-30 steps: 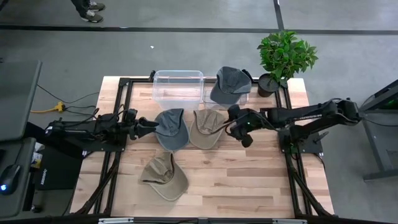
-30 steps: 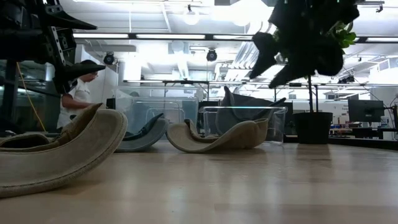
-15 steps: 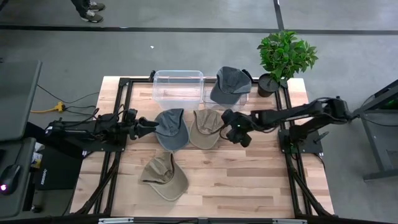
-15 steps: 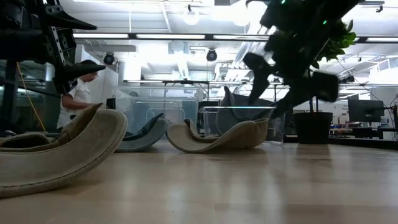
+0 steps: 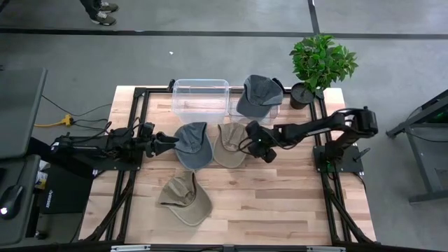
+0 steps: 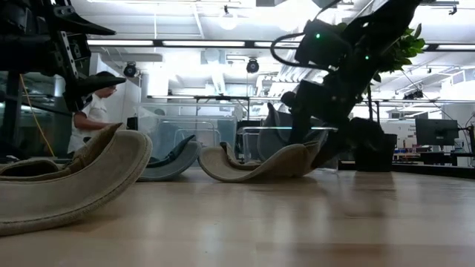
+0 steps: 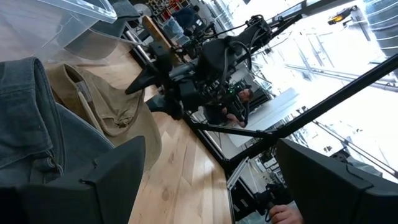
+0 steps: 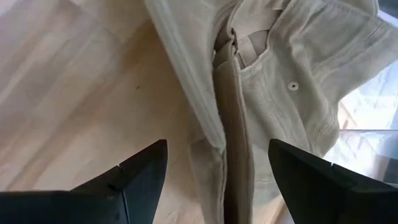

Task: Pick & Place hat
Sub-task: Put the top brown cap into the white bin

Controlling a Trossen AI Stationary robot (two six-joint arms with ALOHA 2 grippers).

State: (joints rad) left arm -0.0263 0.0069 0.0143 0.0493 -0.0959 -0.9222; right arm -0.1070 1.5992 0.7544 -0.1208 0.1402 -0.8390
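Several caps are in view. A tan cap [image 5: 229, 145] lies crown-down mid-table beside a blue-grey cap [image 5: 192, 145]. A khaki cap [image 5: 185, 199] lies nearer the front edge, and a grey cap [image 5: 259, 93] rests on a clear bin [image 5: 255, 108]. My right gripper [image 5: 253, 142] is open and slants down over the tan cap's right side. In the right wrist view [image 8: 217, 180] its fingers stand on either side of the cap's side edge, apart from it. My left gripper [image 5: 170, 141] waits open and level beside the blue-grey cap's left edge.
A second clear bin [image 5: 201, 96] stands at the far edge, left of the first. A potted plant [image 5: 320, 64] sits at the far right corner. Bare wood stretches right of the khaki cap toward the front edge. A person stands beyond the table in the low view [image 6: 93, 111].
My right gripper has come down and toward the table's left, tipping further downward, until its open fingers hang just over the tan cap's right side. The caps have stayed where they were.
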